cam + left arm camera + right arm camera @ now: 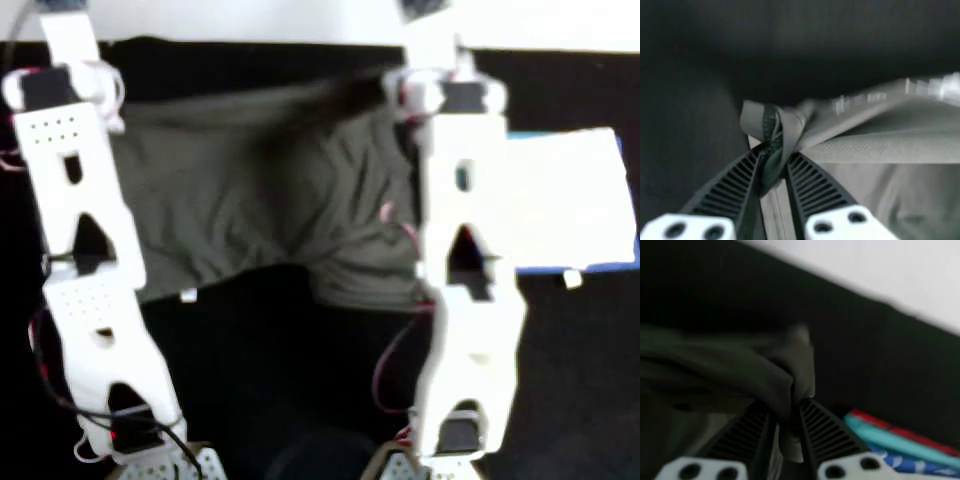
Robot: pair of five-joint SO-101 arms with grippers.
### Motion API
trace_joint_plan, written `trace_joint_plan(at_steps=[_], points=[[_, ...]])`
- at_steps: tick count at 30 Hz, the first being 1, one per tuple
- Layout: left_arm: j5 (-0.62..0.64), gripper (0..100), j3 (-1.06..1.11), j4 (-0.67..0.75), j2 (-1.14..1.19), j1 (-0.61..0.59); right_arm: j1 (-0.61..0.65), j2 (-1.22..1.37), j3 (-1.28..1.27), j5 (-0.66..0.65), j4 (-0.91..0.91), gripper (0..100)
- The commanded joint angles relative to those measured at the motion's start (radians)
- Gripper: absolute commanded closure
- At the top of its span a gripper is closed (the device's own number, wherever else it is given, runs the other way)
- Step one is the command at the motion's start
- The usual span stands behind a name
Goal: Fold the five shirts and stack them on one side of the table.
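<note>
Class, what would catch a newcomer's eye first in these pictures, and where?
A grey-green shirt lies spread across the dark table. The left gripper and the right gripper each pinch a bunched edge of it. A folded stack topped in white sits beside the right arm.

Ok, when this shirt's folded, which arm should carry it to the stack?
Right, probably. The right gripper is shut on the grey-green shirt at the corner next to the stack; the left gripper pinches the opposite corner, farther from it.
</note>
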State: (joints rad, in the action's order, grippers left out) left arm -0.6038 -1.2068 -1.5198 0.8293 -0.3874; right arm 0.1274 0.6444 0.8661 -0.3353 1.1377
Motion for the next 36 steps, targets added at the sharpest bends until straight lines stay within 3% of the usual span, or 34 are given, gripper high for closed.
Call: trace_joint_plan(at_steps=[1, 8, 15, 22, 29, 36], points=[[-0.011, 99, -0.041, -0.068, 0.038, 0.002, -0.001, 0.031, 0.008, -0.003, 0.073, 99.3], [-0.012, 99, -0.042, -0.233, 0.054, 0.002, -0.012, 0.028, 0.036, -0.003, 0.315, 99.3], [-0.012, 99, -0.01, -0.255, 0.022, -0.065, -0.021, -0.013, 0.173, -0.006, 0.599, 99.3], [-0.094, 99, 0.426, -0.249, -0.242, -0.062, -0.03, -0.022, 0.163, -0.005, 0.628, 99.3], [-0.104, 99, 0.76, -0.218, -0.45, -0.059, -0.031, -0.188, -0.153, -0.003, 0.622, 99.3], [-0.127, 99, 1.081, -0.006, -0.539, -0.061, -0.033, -0.441, -0.607, -0.011, 0.496, 99.3]])
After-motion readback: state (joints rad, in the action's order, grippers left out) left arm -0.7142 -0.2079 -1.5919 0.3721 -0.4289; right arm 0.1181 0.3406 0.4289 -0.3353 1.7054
